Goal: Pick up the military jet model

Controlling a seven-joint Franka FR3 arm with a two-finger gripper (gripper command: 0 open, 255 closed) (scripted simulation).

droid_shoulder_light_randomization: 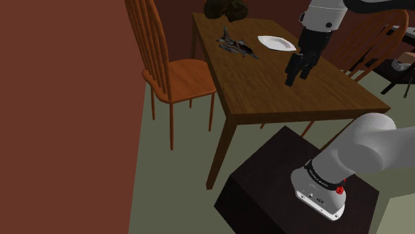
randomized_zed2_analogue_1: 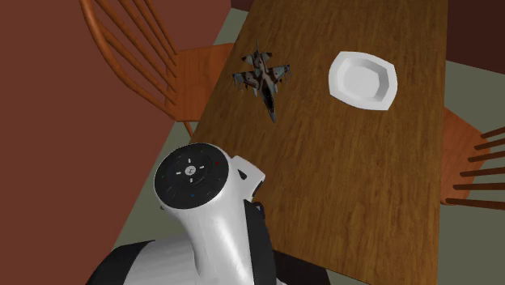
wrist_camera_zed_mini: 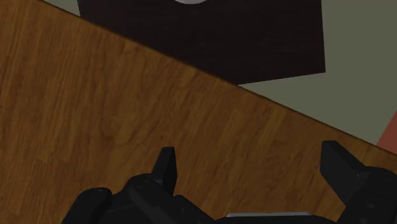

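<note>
Wide-open, empty tool point(droid_shoulder_light_randomization: 293, 69) hovers over table point(droid_shoulder_light_randomization: 266, 93). Jet model point(droid_shoulder_light_randomization: 234, 45) lies approx 10 o'clock of it, shoulder view. Approach from above, pinch fuselage, not wings.

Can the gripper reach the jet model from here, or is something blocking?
Probably yes: the open black gripper hangs over the bare brown wooden table, and the grey camouflage jet model lies apart from the white plate.

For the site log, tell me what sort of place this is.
Most likely a home dining area: a wooden table with a spindle-back wooden chair at its side, and a white plate set on the tabletop.
</note>
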